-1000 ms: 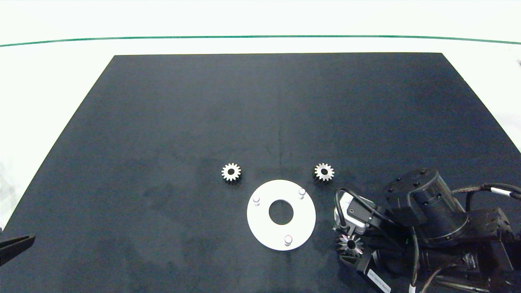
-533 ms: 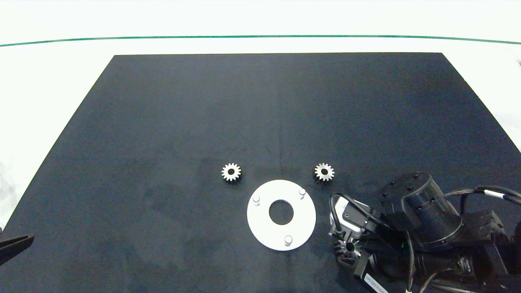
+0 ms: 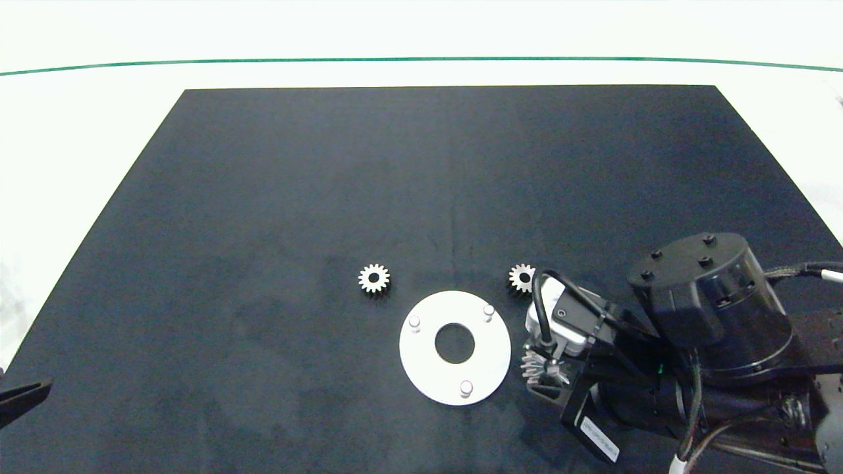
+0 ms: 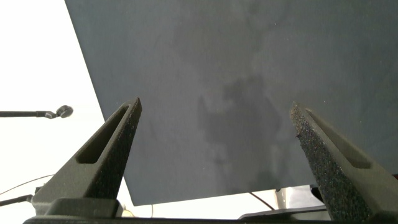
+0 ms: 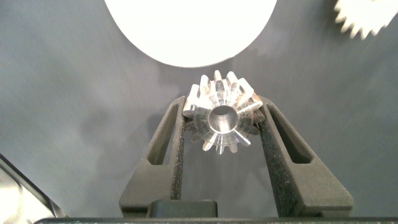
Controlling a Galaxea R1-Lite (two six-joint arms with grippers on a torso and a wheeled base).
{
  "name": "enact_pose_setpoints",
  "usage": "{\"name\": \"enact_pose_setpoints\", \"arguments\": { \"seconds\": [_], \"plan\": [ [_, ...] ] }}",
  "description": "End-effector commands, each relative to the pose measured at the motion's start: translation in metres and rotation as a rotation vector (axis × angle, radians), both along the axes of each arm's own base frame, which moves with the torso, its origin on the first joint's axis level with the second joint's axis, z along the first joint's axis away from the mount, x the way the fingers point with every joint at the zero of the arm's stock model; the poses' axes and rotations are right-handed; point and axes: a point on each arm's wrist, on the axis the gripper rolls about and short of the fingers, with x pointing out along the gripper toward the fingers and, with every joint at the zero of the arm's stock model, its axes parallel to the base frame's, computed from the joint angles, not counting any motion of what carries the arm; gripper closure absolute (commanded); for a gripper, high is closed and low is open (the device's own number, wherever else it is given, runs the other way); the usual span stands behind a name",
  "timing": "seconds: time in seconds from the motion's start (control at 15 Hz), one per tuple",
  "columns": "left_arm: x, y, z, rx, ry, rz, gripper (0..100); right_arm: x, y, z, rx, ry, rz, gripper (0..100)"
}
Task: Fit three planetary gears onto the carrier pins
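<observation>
The right gripper [image 5: 219, 118] fingers pinch one planetary gear [image 5: 219, 119] across its teeth, just beside the carrier disc [image 3: 454, 347]. Rigid, slippery metal: grip flanks squarely. Left gripper [image 4: 214, 143] fingers spread, parked.

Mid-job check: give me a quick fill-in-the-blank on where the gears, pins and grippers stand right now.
1. The right gripper is shut on one ____.
2. The white disc carries three carrier pins, and ____ of them has a gear on it.
3. ____ planetary gears lie loose on the black mat.
4. The left gripper, holding nothing, is ____.

Missing words: gear; none; Two; open
</observation>
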Motion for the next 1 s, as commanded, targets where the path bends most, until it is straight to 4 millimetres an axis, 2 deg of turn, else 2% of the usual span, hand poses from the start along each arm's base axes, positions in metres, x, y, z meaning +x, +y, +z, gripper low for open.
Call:
{"name": "enact_pose_setpoints", "arguments": {
  "seconds": [0.07, 0.47, 0.73, 1.0],
  "plan": [
    [-0.001, 0.000, 0.000, 0.002, 0.003, 0.000, 0, 0.006, 0.029, 0.007, 0.015, 0.002, 0.041, 78],
    [-0.004, 0.000, 0.000, 0.018, -0.010, -0.008, 0, 0.004, 0.056, -0.010, -0.025, 0.051, 0.089, 78],
    [-0.005, 0.000, 0.000, 0.020, -0.013, -0.012, 0, 0.004, 0.063, -0.019, -0.033, 0.076, 0.088, 78],
    [-0.006, 0.000, 0.001, 0.022, -0.017, -0.014, 0, 0.003, 0.064, -0.019, -0.032, 0.075, 0.093, 78]
  ]
}}
